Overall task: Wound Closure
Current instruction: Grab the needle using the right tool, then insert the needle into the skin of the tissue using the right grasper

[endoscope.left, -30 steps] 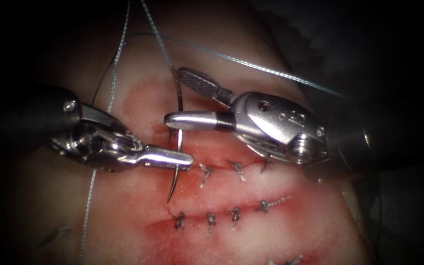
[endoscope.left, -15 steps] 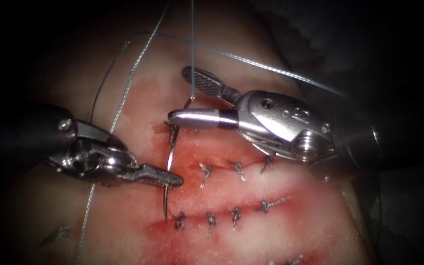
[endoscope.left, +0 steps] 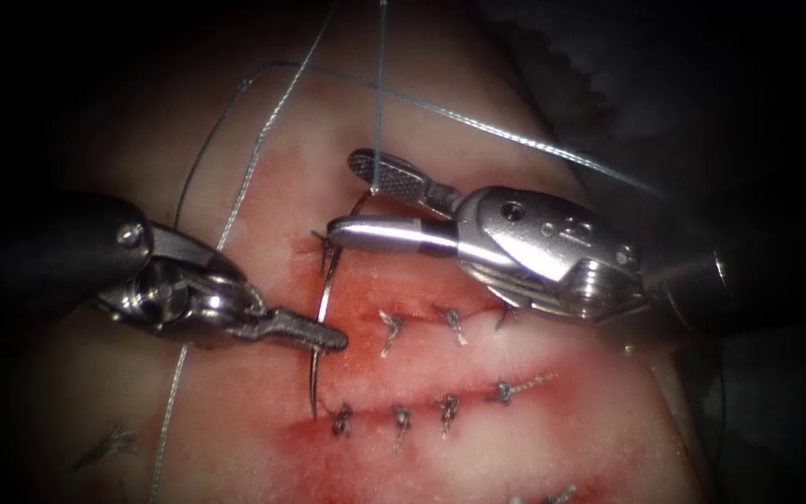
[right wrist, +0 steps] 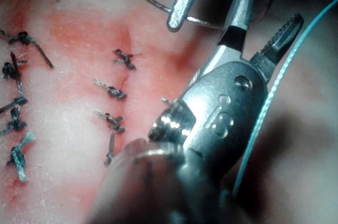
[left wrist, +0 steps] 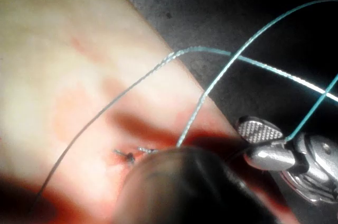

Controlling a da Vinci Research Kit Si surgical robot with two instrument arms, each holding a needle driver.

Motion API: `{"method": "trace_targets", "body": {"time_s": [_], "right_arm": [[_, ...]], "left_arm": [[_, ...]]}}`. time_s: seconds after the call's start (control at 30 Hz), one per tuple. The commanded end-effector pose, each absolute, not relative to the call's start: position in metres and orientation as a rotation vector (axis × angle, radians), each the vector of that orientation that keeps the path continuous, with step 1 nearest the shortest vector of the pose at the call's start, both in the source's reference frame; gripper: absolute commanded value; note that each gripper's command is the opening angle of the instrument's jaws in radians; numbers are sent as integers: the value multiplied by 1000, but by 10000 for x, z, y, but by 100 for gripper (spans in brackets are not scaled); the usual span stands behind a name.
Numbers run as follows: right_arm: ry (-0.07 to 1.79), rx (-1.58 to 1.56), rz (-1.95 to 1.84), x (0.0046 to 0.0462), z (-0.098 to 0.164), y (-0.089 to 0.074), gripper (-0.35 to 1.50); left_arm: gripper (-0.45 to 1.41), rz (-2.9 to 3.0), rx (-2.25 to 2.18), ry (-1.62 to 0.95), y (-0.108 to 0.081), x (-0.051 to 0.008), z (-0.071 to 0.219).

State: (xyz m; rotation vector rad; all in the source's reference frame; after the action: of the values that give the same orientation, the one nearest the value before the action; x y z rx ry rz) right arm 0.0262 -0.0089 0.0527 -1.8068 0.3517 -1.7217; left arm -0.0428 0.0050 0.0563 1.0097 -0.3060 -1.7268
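Observation:
My left tool (endoscope.left: pixel 324 338) comes in from the left, its jaws shut on the curved needle (endoscope.left: pixel 325 285) in its pointed third. The needle looks free of the tissue (endoscope.left: pixel 235 392). Its point hangs over the left end of the lower stitched cut (endoscope.left: pixel 314 411). Its tail end lies between the open jaws of my right tool (endoscope.left: pixel 342 198), which hold nothing. Thread (endoscope.left: pixel 377 93) rises straight up from the tail. In the right wrist view the right tool (right wrist: pixel 269 5) stands open beside the left tool (right wrist: pixel 177 20) and the needle (right wrist: pixel 150 1).
Two rows of dark knotted stitches (endoscope.left: pixel 450 322) (endoscope.left: pixel 445 411) cross the tissue right of the needle, with red fluid (endoscope.left: pixel 515 439) around them. Loose thread strands (endoscope.left: pixel 263 140) (endoscope.left: pixel 496 126) run over the upper tissue, and one strand (endoscope.left: pixel 168 411) trails down past the left tool.
The left tool has carried the needle downward and turned it, bringing its tail down between the right tool's jaws. The right tool stayed open and shifted slightly right. The thread now rises vertically.

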Motion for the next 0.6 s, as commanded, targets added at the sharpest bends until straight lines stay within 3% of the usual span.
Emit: {"method": "trace_targets", "body": {"time_s": [0.03,0.07,0.37,0.43,0.47,0.53,0.6], "right_arm": [[351,-1807,-1719,269,531,-92,-21],[356,-1804,-1715,269,531,-92,-35],[398,-1767,-1677,273,532,-91,-35],[401,-1774,-1667,269,533,-84,-35],[389,-1785,-1665,267,535,-80,-35],[292,-1858,-1690,258,540,-68,-35],[169,-1944,-1723,244,545,-57,-35]], "left_arm": [[-45,-1726,1008,-311,55,-435,568],[-45,-1726,1007,-311,55,-435,568],[-45,-1646,981,-360,57,-440,568],[88,-1535,990,-485,72,-444,567],[93,-1522,1010,-539,80,-443,566],[73,-1515,988,-639,95,-441,563],[71,-1490,921,-773,117,-438,560]]}}
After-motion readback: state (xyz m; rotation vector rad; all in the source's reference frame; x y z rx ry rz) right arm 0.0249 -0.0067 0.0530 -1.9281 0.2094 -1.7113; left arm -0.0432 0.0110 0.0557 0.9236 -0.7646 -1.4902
